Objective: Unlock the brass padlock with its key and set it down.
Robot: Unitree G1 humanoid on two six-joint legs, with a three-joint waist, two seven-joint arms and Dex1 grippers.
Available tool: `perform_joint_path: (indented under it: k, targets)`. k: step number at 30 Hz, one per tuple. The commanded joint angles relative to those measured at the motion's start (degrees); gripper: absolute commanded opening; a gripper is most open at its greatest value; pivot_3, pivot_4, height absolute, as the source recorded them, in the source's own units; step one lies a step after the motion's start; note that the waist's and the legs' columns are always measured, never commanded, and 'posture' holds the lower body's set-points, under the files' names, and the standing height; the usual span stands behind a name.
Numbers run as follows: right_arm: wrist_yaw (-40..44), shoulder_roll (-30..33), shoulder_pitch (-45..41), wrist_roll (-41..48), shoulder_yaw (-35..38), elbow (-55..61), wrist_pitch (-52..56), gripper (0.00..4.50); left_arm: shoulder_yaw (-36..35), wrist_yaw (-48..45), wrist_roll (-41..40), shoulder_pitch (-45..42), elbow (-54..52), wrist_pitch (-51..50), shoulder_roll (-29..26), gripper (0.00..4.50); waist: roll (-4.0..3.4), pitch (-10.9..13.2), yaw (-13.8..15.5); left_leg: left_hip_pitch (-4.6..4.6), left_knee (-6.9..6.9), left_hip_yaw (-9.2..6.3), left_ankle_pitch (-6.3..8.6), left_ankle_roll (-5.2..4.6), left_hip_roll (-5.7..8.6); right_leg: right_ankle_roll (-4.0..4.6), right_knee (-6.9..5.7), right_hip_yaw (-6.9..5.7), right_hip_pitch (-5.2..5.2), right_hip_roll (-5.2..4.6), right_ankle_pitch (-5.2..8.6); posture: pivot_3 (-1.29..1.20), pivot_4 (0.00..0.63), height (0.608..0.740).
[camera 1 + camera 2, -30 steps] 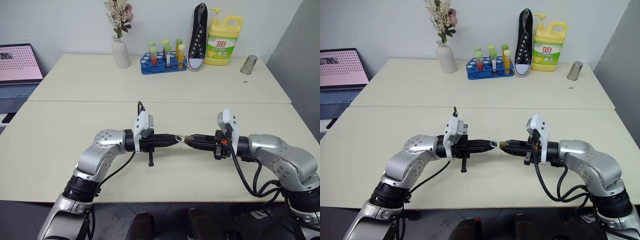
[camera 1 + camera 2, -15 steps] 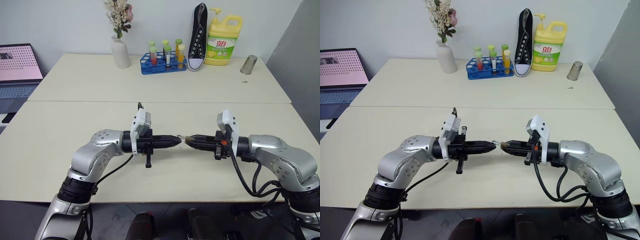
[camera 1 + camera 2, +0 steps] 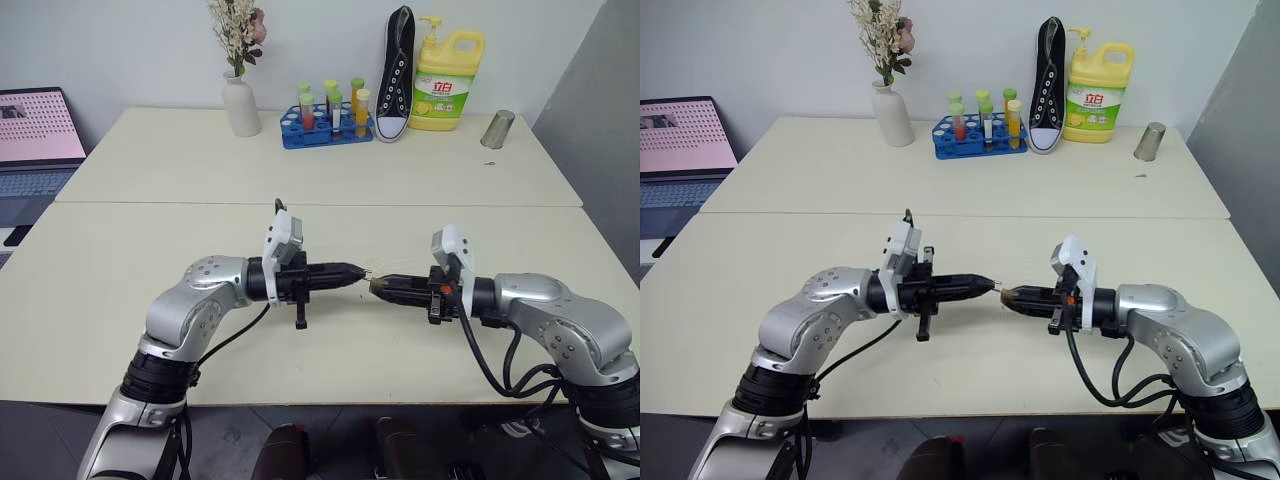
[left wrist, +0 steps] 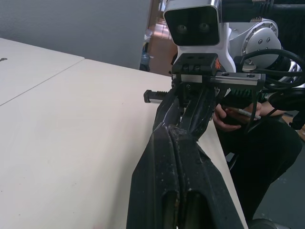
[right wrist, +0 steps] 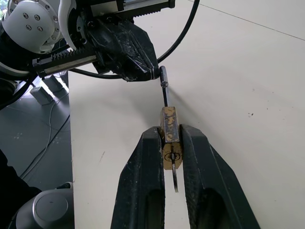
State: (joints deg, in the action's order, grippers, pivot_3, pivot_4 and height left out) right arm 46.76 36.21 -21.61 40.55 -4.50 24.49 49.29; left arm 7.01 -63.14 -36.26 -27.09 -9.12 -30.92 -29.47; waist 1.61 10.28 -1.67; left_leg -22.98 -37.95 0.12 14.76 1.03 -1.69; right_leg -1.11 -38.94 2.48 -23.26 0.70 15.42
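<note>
Padlock point(image 5: 169, 136) pinched in right gripper point(image 5: 170, 148), above table point(image 3: 120, 260) between both arms. Key point(image 5: 174, 177) seated in keyway. Left gripper point(image 5: 143, 71) pressed together on shackle point(image 5: 165, 90). Probably best: hold body square, pull straight along shackle, no twisting.

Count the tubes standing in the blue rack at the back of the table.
6 visible in the blue rack: green-capped at its left, middle and right, two green-capped and one yellow-capped in front; more may be hidden.
</note>
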Motion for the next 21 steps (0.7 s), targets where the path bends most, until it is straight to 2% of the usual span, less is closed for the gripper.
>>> perform_joint_path:
  k: [1,12,16,19,21]
  targets:
    - [0.77,0.06,-0.31,0.33,0.39,1.38,-0.98,0.16,-0.89,-0.25,0.24,-0.73,-2.05,0.95,-0.26,0.0,0.0,0.0,0.0,0.0,0.0,0.0,0.0,0.0,0.0,0.0,0.0,0.0,0.0,0.0,0.0,0.0,0.15,0.74]
    - [0.78,0.19,0.41,1.5,1.06,1.42,0.67,0.16,-0.31,-1.4,15.72,1.49,1.07,21.56,-5.19,0.0,0.0,0.0,0.02,0.0,0.01,0.01,0.0,0.0,-0.01,0.01,0.01,0.01,0.0,-0.01,0.0,0.0,0.15,0.74]
    - [-0.68,-0.35,-0.21,3.82,0.64,0.03,6.25,0.16,1.23,-5.49,20.82,3.74,2.5,33.11,-7.85,0.0,-0.01,0.0,0.02,0.0,0.01,0.04,0.0,0.0,0.0,0.01,0.02,0.02,-0.01,-0.02,0.0,0.0,0.15,0.74]
    - [-2.3,-1.15,-1.16,4.83,0.03,-1.85,11.07,0.16,2.18,-8.17,23.05,5.27,4.36,39.55,-9.48,0.56,-0.01,0.0,0.02,-0.01,0.02,0.04,0.0,0.0,-0.02,0.02,0.02,0.02,-0.01,-0.04,0.0,0.0,0.15,0.74]
    - [-3.53,-2.5,-2.48,6.05,-0.78,-4.61,15.94,0.16,2.88,-9.76,24.35,7.03,5.31,43.32,-10.53,1.18,-0.01,0.0,-0.11,0.0,0.02,0.04,0.0,0.0,-0.02,0.03,0.02,0.03,-0.01,-0.03,0.0,0.0,0.15,0.74]
